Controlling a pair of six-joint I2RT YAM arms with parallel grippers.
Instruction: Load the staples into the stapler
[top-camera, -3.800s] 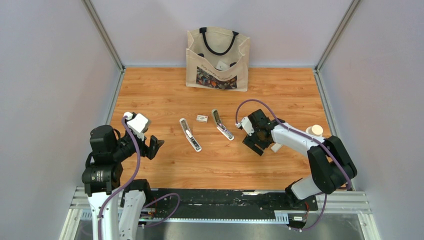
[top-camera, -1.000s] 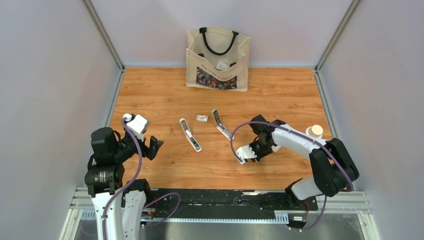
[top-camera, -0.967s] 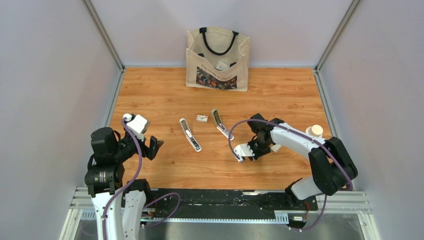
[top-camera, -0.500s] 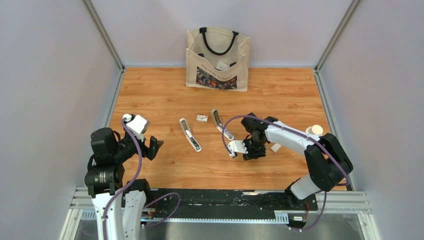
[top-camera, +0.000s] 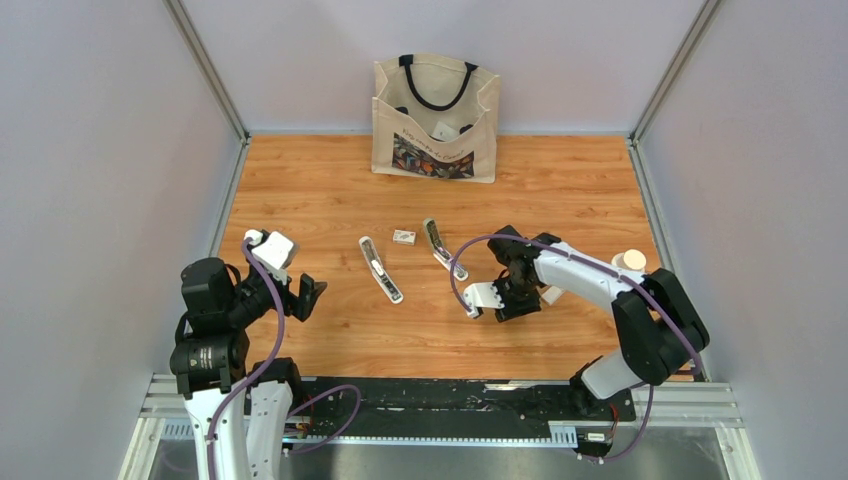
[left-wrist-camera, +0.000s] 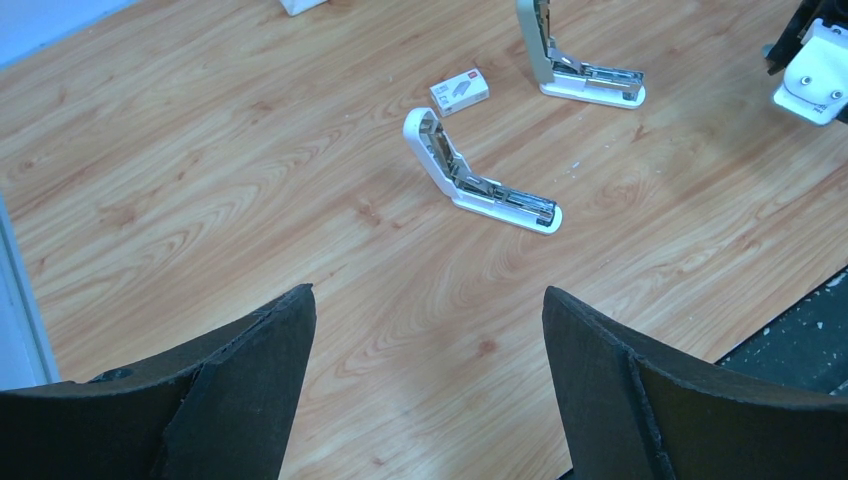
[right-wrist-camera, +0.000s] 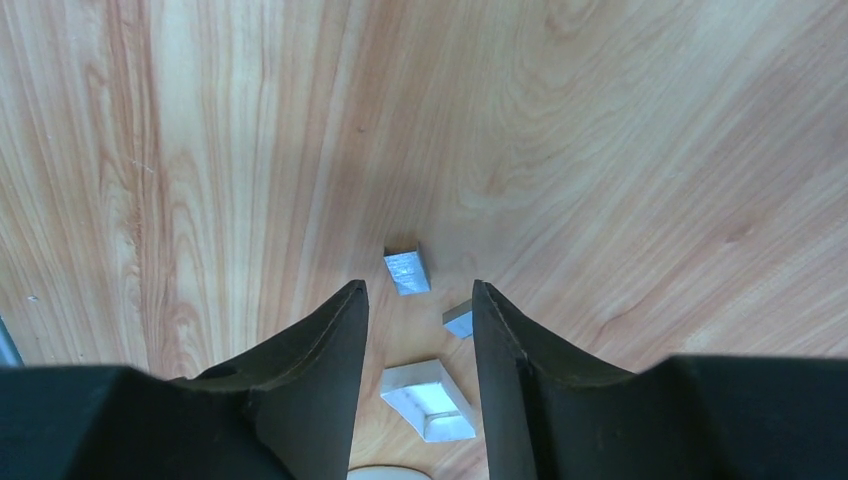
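Two white staplers lie hinged open on the wooden table, one (top-camera: 381, 269) left of centre and one (top-camera: 443, 249) beside it. In the left wrist view they are the near stapler (left-wrist-camera: 480, 185) and the far stapler (left-wrist-camera: 580, 60). My right gripper (top-camera: 510, 305) points down at the table right of them. Its jaws stand a little apart around nothing. A short grey strip of staples (right-wrist-camera: 407, 270) lies just beyond my right gripper (right-wrist-camera: 417, 290). A smaller grey piece (right-wrist-camera: 459, 319) and a pale wedge-shaped piece (right-wrist-camera: 428, 399) lie between the fingers. My left gripper (left-wrist-camera: 425, 300) hangs wide open above bare wood.
A small white staple box (top-camera: 404, 237) sits between the staplers' far ends. A printed tote bag (top-camera: 436, 118) stands at the back edge. A round white object (top-camera: 630, 261) rests near the right wall. Grey walls close in both sides.
My right wrist has shifted slightly left over the loose staple pieces, and its jaws have narrowed from wide open. The left arm has not moved.
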